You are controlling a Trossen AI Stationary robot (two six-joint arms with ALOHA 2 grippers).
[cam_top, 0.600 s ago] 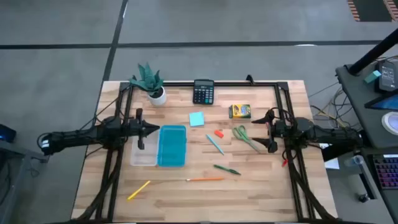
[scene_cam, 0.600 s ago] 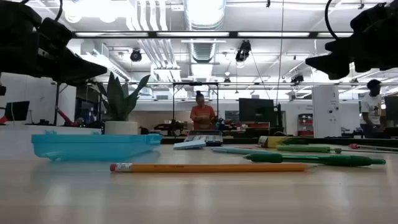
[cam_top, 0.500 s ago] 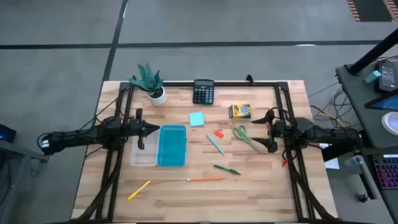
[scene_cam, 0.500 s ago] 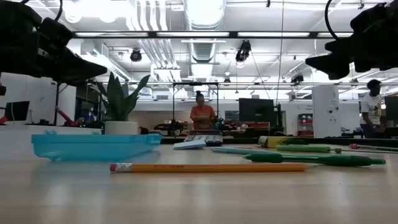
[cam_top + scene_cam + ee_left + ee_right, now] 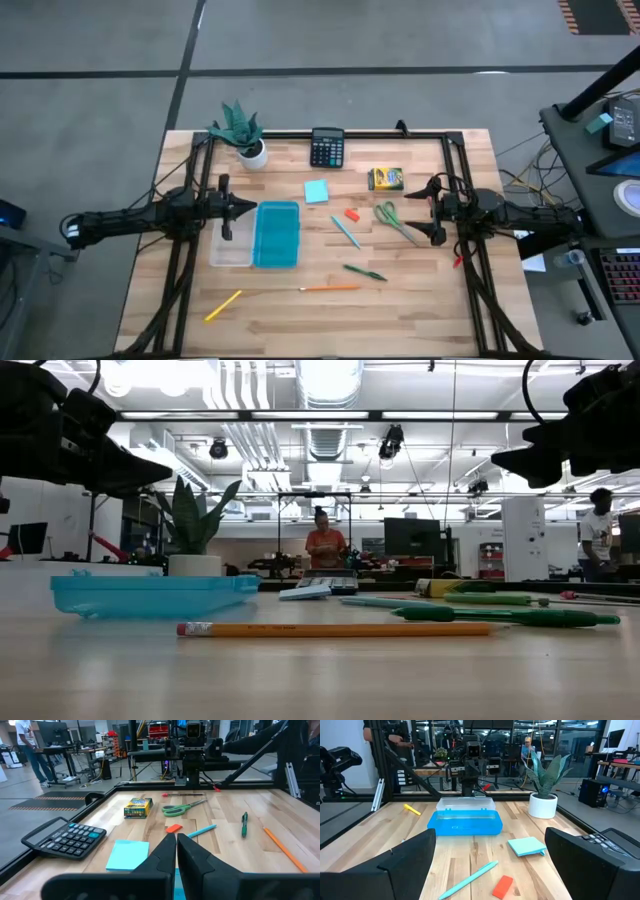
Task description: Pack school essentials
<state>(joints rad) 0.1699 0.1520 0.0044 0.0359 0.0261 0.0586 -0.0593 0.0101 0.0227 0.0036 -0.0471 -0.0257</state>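
**No Movement Yet: Packing Not Started**

Compared with the frames a moment earlier, we see nothing displaced; no item is packed. The clear box (image 5: pixel 256 235) is our landmark. The left tool (image 5: pixel 247 208), clenched and empty, hovers just beside the box's rim. The right tool (image 5: pixel 421 212), released wide, hangs just beyond the scissors (image 5: pixel 394 220). The eraser (image 5: pixel 352 214) and sticky-note pad (image 5: pixel 317 191) lie between box and scissors. Pencils sit nearer the table (image 5: pixel 420 310) edge, with open room around them.
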